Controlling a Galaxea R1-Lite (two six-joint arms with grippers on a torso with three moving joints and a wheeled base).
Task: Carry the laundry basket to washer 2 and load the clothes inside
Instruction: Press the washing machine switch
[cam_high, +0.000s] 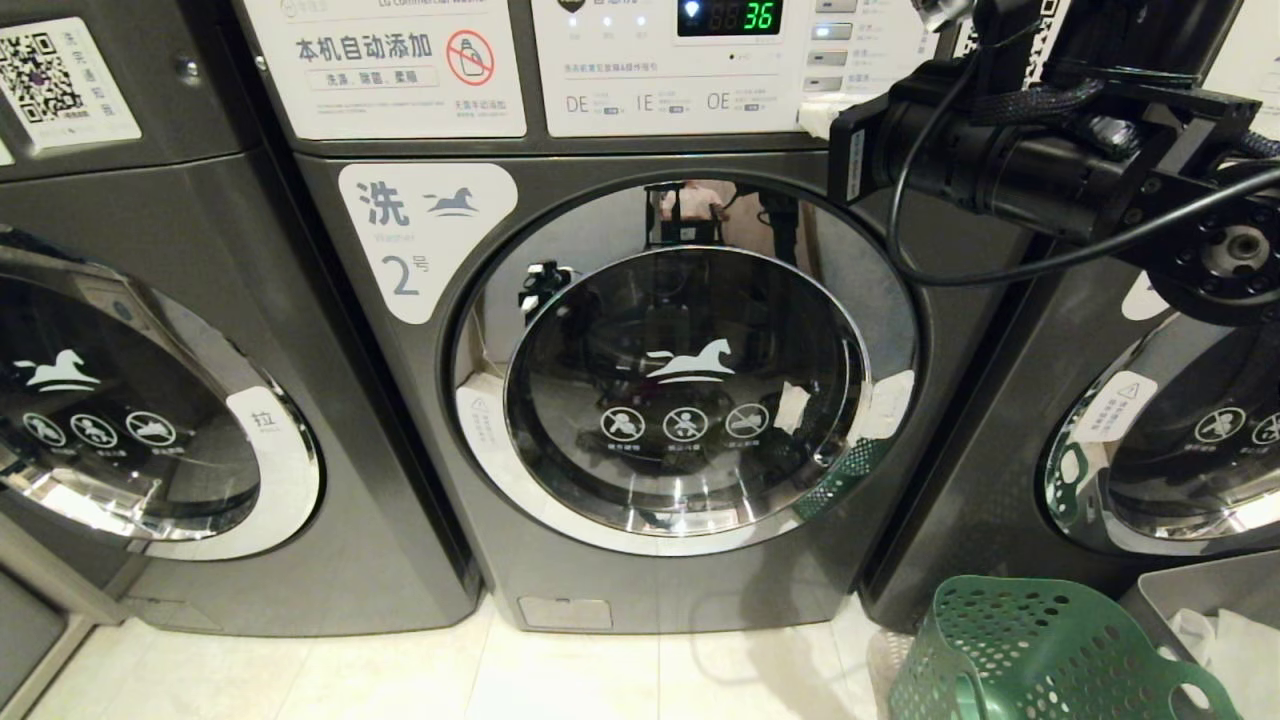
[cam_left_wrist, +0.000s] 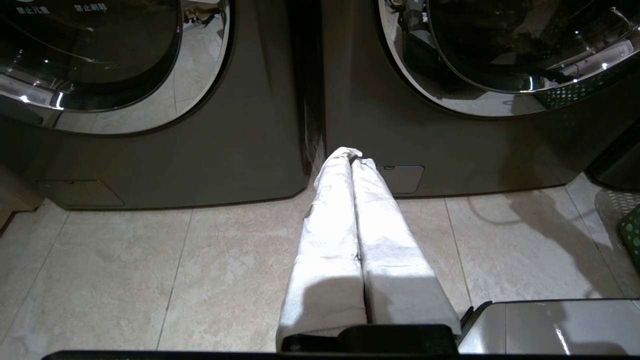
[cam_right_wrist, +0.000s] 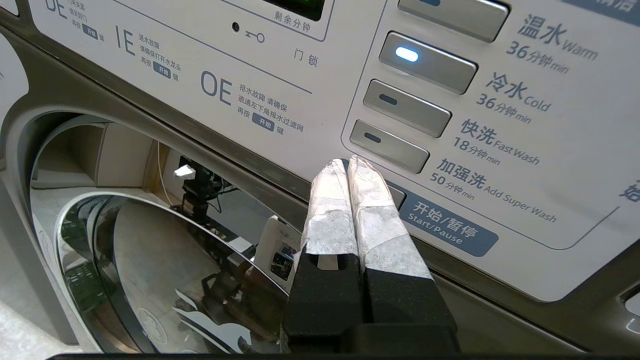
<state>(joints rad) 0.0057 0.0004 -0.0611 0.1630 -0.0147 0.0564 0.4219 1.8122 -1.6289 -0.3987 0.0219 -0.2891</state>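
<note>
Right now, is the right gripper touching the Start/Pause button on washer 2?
Cannot tell. In the right wrist view the right gripper covers the Start/Pause button edge, hiding any gap.

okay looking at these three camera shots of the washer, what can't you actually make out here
- Clothes: none visible in any view; head view cuts the laundry basket at the bottom edge, hiding its inside.
- Washer 2 drum: the dark, reflective door glass hides what is inside.
- Start button: in the right wrist view the shut right gripper covers it; contact cannot be told.
- Left gripper: shut, low over the floor, absent from the head view.
</note>
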